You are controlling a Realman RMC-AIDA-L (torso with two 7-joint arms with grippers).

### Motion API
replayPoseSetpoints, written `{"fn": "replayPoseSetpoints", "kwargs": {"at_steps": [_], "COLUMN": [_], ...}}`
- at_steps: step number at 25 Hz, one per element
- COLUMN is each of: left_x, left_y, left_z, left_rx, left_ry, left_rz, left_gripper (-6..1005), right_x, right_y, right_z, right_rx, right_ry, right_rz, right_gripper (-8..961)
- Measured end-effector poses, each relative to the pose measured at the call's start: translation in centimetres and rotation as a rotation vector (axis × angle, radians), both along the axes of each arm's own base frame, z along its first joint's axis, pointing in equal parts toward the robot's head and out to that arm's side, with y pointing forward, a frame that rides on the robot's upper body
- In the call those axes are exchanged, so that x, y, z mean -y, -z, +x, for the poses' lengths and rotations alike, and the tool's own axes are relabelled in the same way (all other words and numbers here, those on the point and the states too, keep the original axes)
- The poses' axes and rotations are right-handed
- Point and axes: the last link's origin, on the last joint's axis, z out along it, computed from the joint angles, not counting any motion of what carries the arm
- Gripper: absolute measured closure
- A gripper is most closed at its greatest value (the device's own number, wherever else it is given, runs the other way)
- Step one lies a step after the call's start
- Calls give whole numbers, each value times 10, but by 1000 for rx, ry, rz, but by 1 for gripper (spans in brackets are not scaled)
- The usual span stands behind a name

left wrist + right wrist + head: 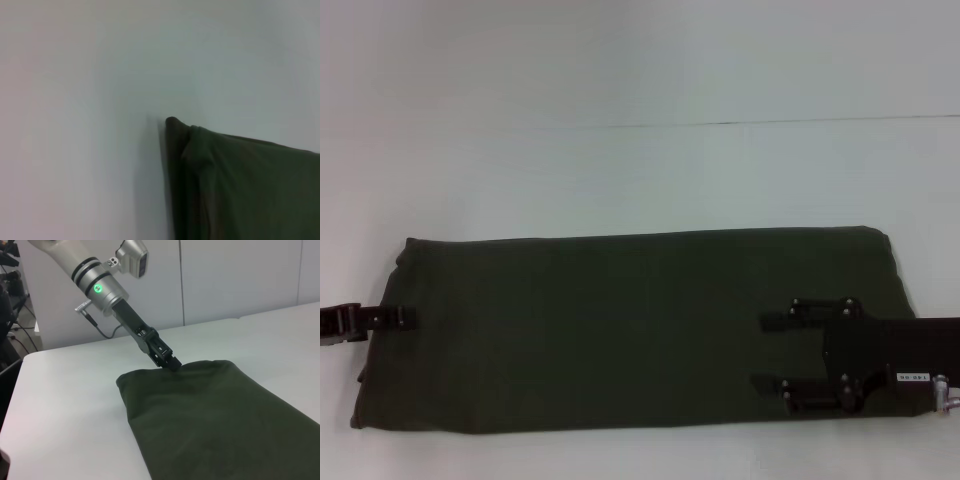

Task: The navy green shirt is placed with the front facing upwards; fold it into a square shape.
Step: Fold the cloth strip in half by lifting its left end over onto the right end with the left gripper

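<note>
A: Describe the workpiece material and form.

B: The navy green shirt (620,330) is matte dark olive cotton, folded into a long flat band with rounded, slightly puffed fold edges. No lettering or label shows on the exposed face. At the corner seen in the left wrist view, stacked layers form a small bulge.

A: Location and orientation?

B: It lies flat on the white table (640,170), a smooth surface with one thin seam line running behind the shirt. The shirt's long axis runs from the robot's left to its right; the short axis runs away from the robot.

A: Left gripper status?

B: The left gripper (405,318) is at the shirt's left end, its black tip on the cloth at the edge. In the right wrist view the fingers (171,363) are at the fabric; whether they are open or cloth is pinched between them cannot be told.

A: Right gripper status?

B: The right gripper (765,352) is over the shirt's right end, its two black fingers (775,322) spread apart, pointing along the long axis toward the shirt's middle.
</note>
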Motion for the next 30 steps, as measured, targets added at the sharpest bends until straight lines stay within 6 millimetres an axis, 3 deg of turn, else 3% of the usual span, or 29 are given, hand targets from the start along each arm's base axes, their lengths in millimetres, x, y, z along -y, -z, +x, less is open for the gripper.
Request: {"fn": "replayPoseSetpoints", "kwargs": {"at_steps": [24, 30], "left_x": [-9, -10], "left_y": [24, 26], "left_z": [20, 26], "left_rx": [62, 76], "left_ry": [41, 56], "left_rz": [-98, -114], "left_gripper": [114, 160], "right_x": [-1, -1], "right_y": [0, 0], "right_z": [3, 3], "right_rx": [11, 14], "right_ry": [9, 11], "right_rz": [11, 14], "right_gripper": [174, 174]}}
